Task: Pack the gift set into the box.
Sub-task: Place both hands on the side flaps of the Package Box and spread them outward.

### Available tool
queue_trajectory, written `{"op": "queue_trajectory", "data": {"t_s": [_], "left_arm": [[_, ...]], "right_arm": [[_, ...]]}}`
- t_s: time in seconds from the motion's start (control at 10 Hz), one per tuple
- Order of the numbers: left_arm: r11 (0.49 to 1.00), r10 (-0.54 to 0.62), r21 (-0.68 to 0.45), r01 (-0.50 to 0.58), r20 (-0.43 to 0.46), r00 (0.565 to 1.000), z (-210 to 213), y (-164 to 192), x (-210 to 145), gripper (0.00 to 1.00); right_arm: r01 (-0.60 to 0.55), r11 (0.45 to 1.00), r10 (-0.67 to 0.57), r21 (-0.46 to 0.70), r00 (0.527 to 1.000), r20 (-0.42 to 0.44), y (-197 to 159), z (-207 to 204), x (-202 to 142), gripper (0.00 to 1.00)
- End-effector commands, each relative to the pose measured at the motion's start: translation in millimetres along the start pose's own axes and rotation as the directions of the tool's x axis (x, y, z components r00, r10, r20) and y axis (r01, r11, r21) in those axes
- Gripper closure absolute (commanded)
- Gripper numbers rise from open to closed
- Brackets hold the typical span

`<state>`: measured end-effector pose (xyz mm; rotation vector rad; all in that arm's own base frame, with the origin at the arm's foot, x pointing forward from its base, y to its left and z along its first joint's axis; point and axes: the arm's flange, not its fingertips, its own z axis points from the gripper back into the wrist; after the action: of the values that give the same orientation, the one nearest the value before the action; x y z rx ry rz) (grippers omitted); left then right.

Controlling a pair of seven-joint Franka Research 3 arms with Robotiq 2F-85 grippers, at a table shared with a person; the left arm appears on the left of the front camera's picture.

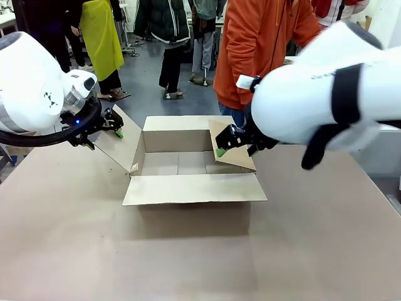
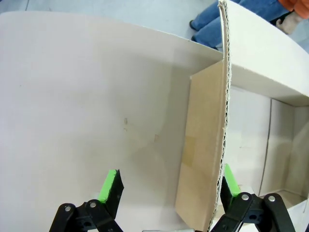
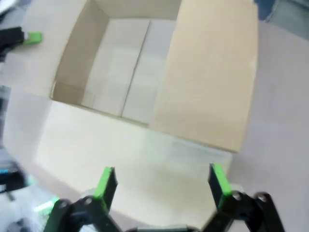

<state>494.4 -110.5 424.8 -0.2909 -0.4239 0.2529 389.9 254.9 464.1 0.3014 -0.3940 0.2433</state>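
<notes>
The box [image 1: 188, 188] stands open in the middle of the table with three flaps spread and the right flap leaning inward over the opening, and its floor shows bare cardboard. My left gripper [image 1: 116, 129] hovers open at the top edge of the left flap [image 1: 119, 147]. In the left wrist view its fingers [image 2: 110, 186] spread wide on either side of the flap's edge, and a corrugated edge [image 2: 223, 121] runs up close to the other finger. My right gripper [image 1: 220, 150] hangs open just above the right flap [image 1: 235, 153]; seen from the right wrist, the gripper [image 3: 162, 182] looks down into the box [image 3: 120, 72]. The gift set is out of view.
A person in an orange top [image 1: 257, 44] stands right behind the box at the far edge. Other people stand farther back on the floor. The brown table [image 1: 75, 251] spreads wide in front of the box and to both sides.
</notes>
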Motion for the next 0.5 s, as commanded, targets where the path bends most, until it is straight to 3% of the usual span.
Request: {"op": "queue_trajectory", "data": {"t_s": [0.0, 0.2, 0.3, 0.4], "left_arm": [[1.0, 0.01, 0.019, -0.01, -0.009, 1.0, 2, -2, 0, 0.0], [1.0, 0.01, 0.019, -0.01, -0.009, 1.0, 2, -2, 0, 0.0], [1.0, 0.01, 0.019, -0.01, -0.009, 1.0, 2, -2, 0, 0.0], [1.0, 0.01, 0.019, -0.01, -0.009, 1.0, 2, -2, 0, 0.0]], "right_arm": [[-0.049, 0.993, 0.035, -0.108, 0.992, -0.119, 42, -4, 75, 0.0], [-0.05, 0.979, 0.033, -0.196, 0.996, -0.087, 54, -31, 100, 0.0], [-0.028, 0.992, 0.019, -0.124, 0.997, -0.072, 13, -9, 60, 0.0], [-0.048, 0.986, 0.036, -0.161, 0.996, -0.076, 25, -17, 83, 0.0]]}}
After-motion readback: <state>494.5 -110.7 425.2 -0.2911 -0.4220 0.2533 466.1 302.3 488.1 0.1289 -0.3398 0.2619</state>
